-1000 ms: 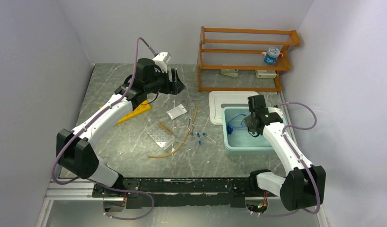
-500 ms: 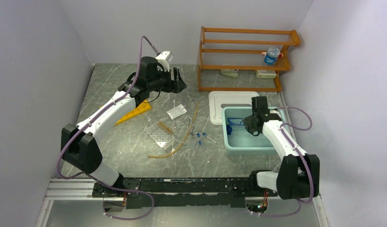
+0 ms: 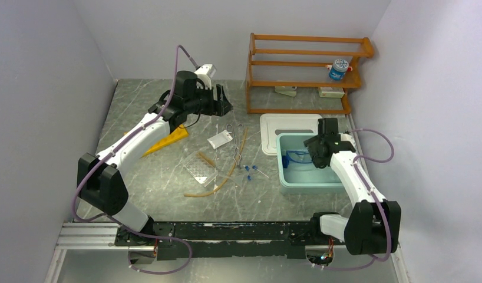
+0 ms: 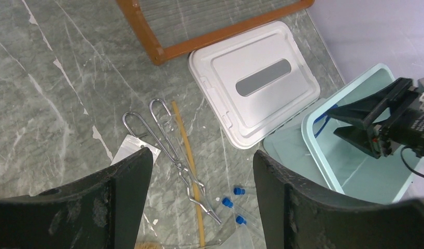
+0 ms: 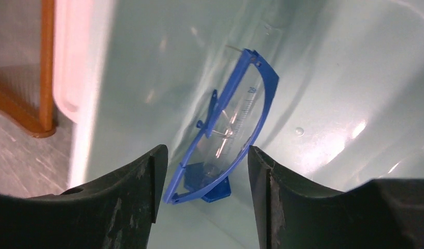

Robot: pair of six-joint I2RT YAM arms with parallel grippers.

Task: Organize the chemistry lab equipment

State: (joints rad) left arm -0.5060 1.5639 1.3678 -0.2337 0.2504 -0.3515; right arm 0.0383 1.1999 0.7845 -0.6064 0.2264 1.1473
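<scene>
Left tool (image 3: pixel 220 101) hangs over the table (image 3: pixel 268 203) at 12 o'clock, jaws wide and empty. At centre the yellow holed rack (image 3: pixel 168 141), clear tray (image 3: pixel 200 168), tan rubber tube (image 3: pixel 227 174), metal tongs (image 4: pixel 168 140), white packet (image 3: pixel 220 140) and blue-capped tubes (image 3: pixel 249 171) lie loose. At 3 o'clock the blue-framed goggles (image 5: pixel 236 122) lie inside the teal tub (image 3: pixel 309 184) under the right tool (image 5: pixel 207 155), its jaws parted and gripping nothing; judged, the goggles are stowed, and the next move calls for lifting clear and taking a loose item.
</scene>
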